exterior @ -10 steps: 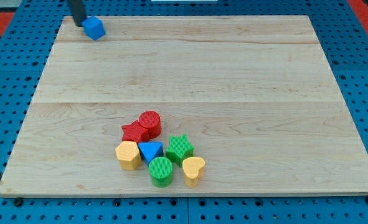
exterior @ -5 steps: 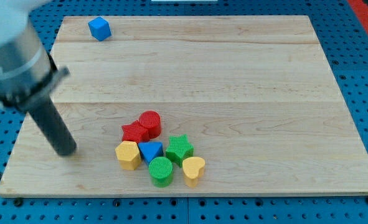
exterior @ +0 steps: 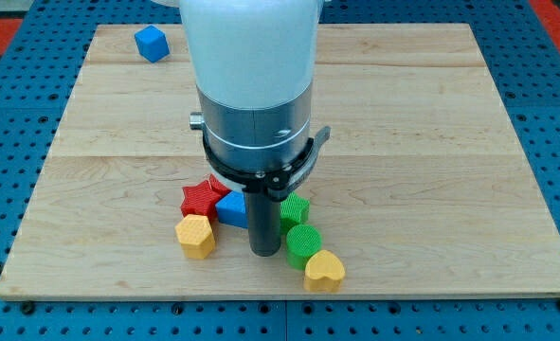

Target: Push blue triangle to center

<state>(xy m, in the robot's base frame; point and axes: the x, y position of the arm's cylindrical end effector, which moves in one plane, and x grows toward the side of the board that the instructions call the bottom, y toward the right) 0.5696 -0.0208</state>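
Note:
The blue triangle (exterior: 230,208) lies near the board's bottom middle, partly hidden by the rod. My tip (exterior: 263,252) rests just right of and below it, touching or nearly touching its right side. The red star (exterior: 199,199) sits against the triangle's left side. The yellow hexagon (exterior: 195,236) lies below the star. The green star (exterior: 294,209), the green cylinder (exterior: 304,244) and the yellow heart (exterior: 324,271) line up to the right of my tip. The red cylinder is partly hidden behind the arm.
A blue cube (exterior: 151,44) sits at the top left of the wooden board (exterior: 431,142). The arm's wide white and grey body (exterior: 251,85) covers the middle of the board. A blue pegboard surrounds the board.
The rod swept from the lower left into the cluster. The green star, green cylinder and yellow heart shifted right; the blue triangle moved up a little.

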